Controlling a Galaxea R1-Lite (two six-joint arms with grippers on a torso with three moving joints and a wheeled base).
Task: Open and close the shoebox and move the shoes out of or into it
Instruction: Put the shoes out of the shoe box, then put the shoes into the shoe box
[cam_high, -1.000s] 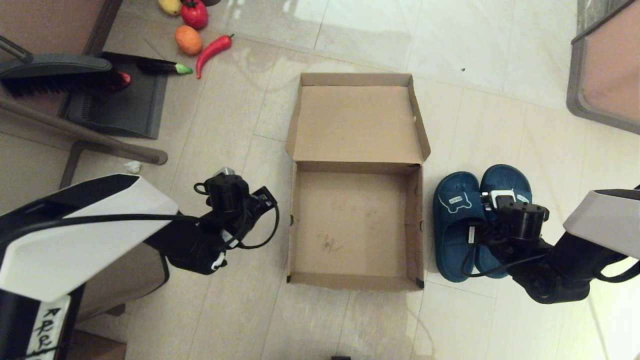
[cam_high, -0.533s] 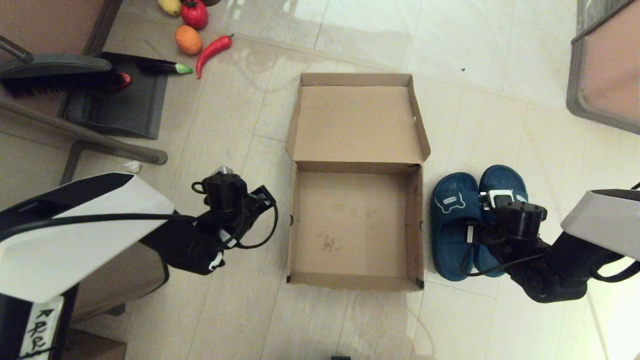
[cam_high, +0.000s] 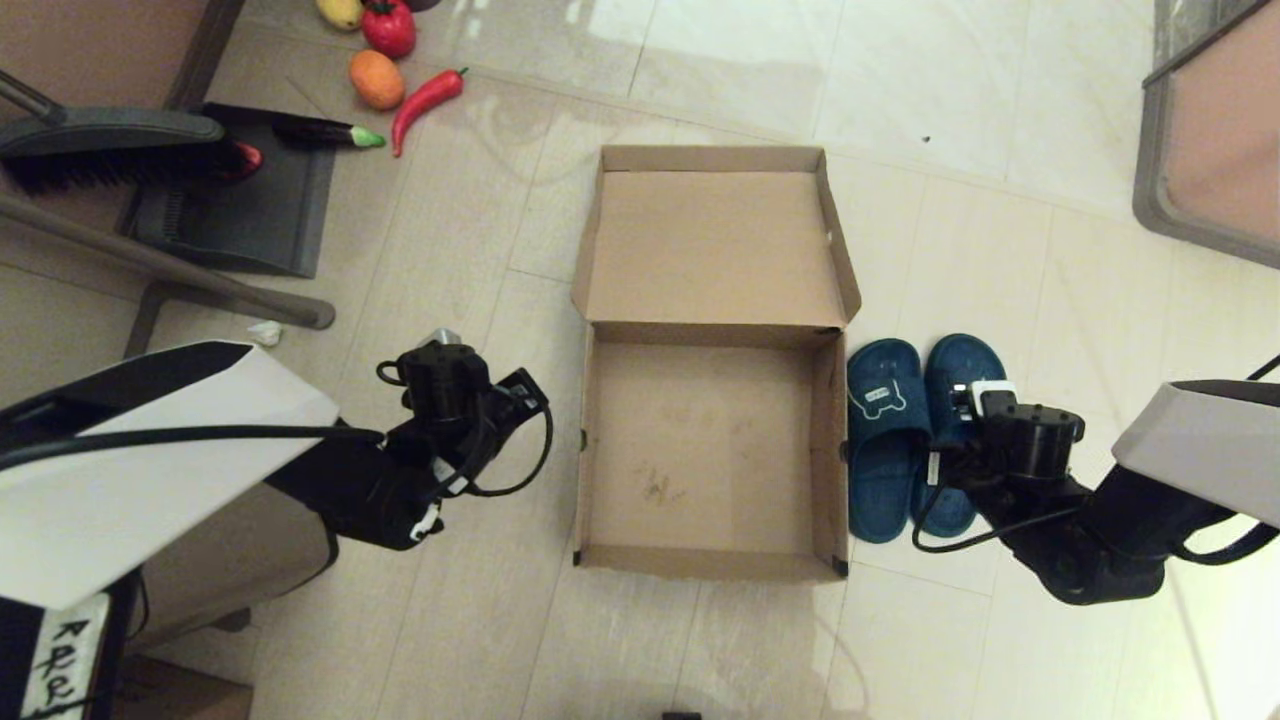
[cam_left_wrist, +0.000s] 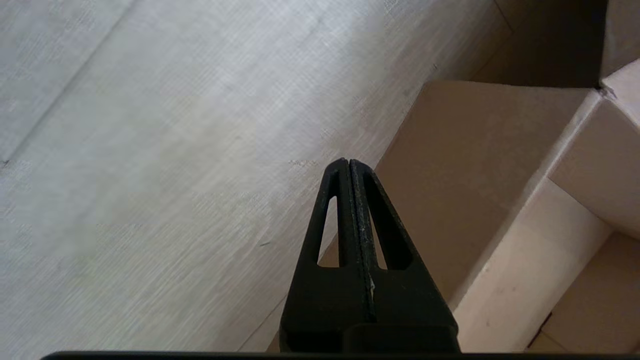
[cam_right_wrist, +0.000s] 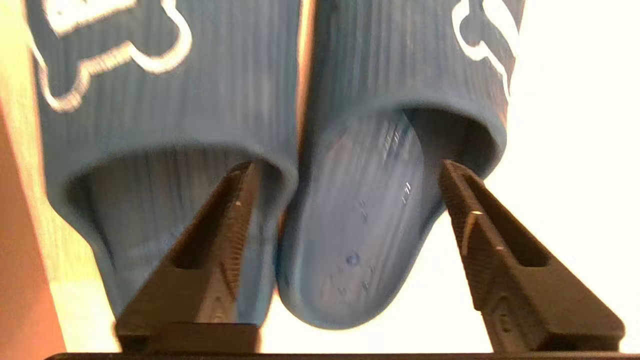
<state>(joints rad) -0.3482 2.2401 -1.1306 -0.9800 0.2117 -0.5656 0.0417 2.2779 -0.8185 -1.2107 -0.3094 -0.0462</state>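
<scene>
The brown shoebox (cam_high: 828, 450) stands open and empty in the middle of the floor, its lid (cam_high: 715, 245) folded back flat. The two teal slippers (cam_high: 880, 430) lie side by side against the box's right wall. My right gripper (cam_right_wrist: 345, 167) is open over them. One finger (cam_right_wrist: 235, 200) reaches under the strap of the left slipper (cam_right_wrist: 150, 100), and the other sits over the right slipper (cam_right_wrist: 380, 75). My left gripper (cam_left_wrist: 348, 161) is shut on nothing and hovers left of the box's wall (cam_left_wrist: 450, 165).
Toy vegetables, among them a red chili (cam_high: 428, 100), lie at the far left. A dark dustpan (cam_high: 240, 215) with a brush and a slanting pole (cam_high: 160, 265) stand left of the box. A taupe bin (cam_high: 1210, 130) stands at the far right.
The slippers have moved left up to the box wall, look smaller and lower, and still lie side by side. The right arm shifted left with them; the left arm drifted slightly.
</scene>
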